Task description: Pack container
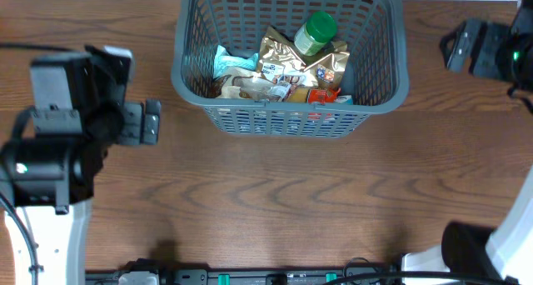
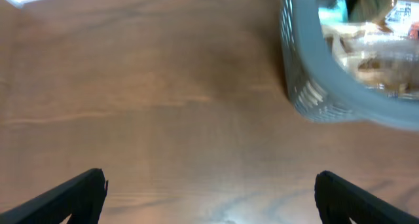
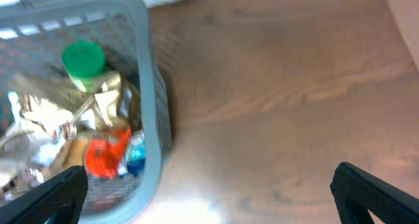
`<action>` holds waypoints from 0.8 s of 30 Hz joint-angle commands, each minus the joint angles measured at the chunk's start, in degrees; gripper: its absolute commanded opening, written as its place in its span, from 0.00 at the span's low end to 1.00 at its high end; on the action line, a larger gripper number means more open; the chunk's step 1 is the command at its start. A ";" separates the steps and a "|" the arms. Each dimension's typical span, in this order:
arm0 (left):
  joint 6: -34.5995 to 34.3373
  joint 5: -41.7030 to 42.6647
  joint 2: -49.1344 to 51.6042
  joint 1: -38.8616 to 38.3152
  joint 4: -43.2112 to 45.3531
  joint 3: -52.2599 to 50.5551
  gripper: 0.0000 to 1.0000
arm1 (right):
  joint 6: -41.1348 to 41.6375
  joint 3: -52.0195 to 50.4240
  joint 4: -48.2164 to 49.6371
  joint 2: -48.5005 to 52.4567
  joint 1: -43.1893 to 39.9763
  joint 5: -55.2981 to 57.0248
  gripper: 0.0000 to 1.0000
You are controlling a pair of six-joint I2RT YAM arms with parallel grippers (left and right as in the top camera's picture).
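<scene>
Overhead, the container [image 1: 283, 120] sits at 12 o'clock on the tabletop [image 1: 275, 202], its far rim at the frame edge. Inside lie a green-capped bottle [image 1: 317, 28], a gold pouch [image 1: 287, 58], a teal packet [image 1: 229, 62] and a red pack [image 1: 323, 94]. No loose package shows outside, so packing looks finished or close to it. The left tool [image 2: 209, 191] at 9 o'clock and the right tool [image 3: 209, 185] at 2 o'clock both gape wide and empty, clear of its walls, with bare wood from 3 round to 9.
</scene>
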 commanded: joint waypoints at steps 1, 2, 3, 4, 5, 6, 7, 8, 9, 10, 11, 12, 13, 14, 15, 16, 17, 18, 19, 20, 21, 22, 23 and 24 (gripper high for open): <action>-0.17 1.22 -6.32 0.20 4.61 -9.51 0.98 | 1.18 -10.62 1.25 -4.72 1.09 1.27 0.99; -0.09 1.22 -8.15 0.17 6.82 -12.76 0.98 | 1.20 -15.02 3.10 -6.64 1.73 1.27 0.99; -0.09 1.86 -9.53 0.17 8.61 -15.10 0.98 | 1.20 -19.23 5.42 -8.46 2.47 1.51 0.99; -0.11 3.19 -11.50 0.17 11.10 -18.21 0.98 | 1.53 -24.48 8.63 -10.71 3.63 2.45 0.99; -0.11 4.28 -13.40 0.17 13.20 -21.07 0.98 | 2.14 -30.01 12.02 -13.16 5.14 4.09 0.99; -0.11 4.46 -15.23 0.17 14.84 -23.91 0.98 | 2.64 -34.95 14.91 -15.37 6.56 5.66 0.99; -0.13 4.46 -16.81 0.17 16.13 -26.18 0.98 | 3.65 -40.63 18.03 -18.01 8.26 7.37 0.99; -0.20 4.55 -18.40 0.15 17.75 -28.20 0.98 | 4.83 -46.18 21.07 -20.72 10.03 8.68 0.99; -0.35 4.66 -20.26 0.13 19.61 -30.25 0.98 | 6.10 -51.71 24.09 -23.54 11.89 9.53 0.99; -0.35 4.63 -21.73 0.09 20.79 -31.87 0.99 | 7.37 -56.35 26.71 -25.99 13.51 10.23 0.99; -0.35 4.63 -23.02 0.09 21.31 -33.24 0.99 | 8.33 -60.74 29.27 -28.44 15.08 10.73 0.99; -0.63 4.70 -24.35 0.00 21.99 -34.42 0.98 | 9.51 -65.40 31.98 -31.15 16.79 11.15 0.99; -0.81 4.68 -25.40 -0.20 22.47 -35.17 0.99 | 10.60 -68.87 33.99 -33.29 18.10 11.43 0.99; -0.85 4.66 -26.25 -0.37 22.34 -35.69 0.98 | 11.96 -72.52 36.02 -35.76 19.61 11.56 0.99; -1.51 4.63 -27.04 -0.42 22.27 -36.24 0.99 | 12.90 -75.19 37.35 -37.73 20.76 11.54 0.99; -2.49 4.66 -27.63 -0.42 22.32 -36.46 0.98 | 14.10 -77.85 38.45 -39.89 22.01 11.76 0.99; -3.39 4.66 -27.89 -0.42 22.32 -36.50 0.98 | 15.10 -80.06 39.08 -42.07 23.10 12.26 0.99; -3.96 4.66 -27.96 -0.42 22.21 -36.50 0.98 | 15.58 -81.53 39.19 -43.85 23.93 12.74 0.99; -4.02 4.66 -27.96 -0.42 22.23 -36.50 0.98 | 15.76 -82.79 39.10 -45.72 24.76 13.51 0.99; -4.02 4.66 -27.93 -0.42 22.36 -36.50 0.98 | 15.74 -83.58 39.01 -47.19 25.31 13.94 0.99; -4.02 4.66 -27.93 -0.42 22.47 -36.50 0.98 | 15.74 -84.13 38.91 -48.63 25.66 14.53 0.99; -4.02 4.66 -27.93 -0.42 22.47 -36.50 0.98 | 15.74 -84.35 38.60 -49.66 25.79 15.02 0.99; -4.07 4.66 -27.96 -0.42 22.40 -36.50 0.98 | 15.76 -84.37 37.83 -50.69 25.83 15.63 0.99; -4.57 4.66 -27.93 -0.42 22.38 -36.50 0.98 | 15.91 -84.37 37.05 -51.56 25.83 15.89 0.99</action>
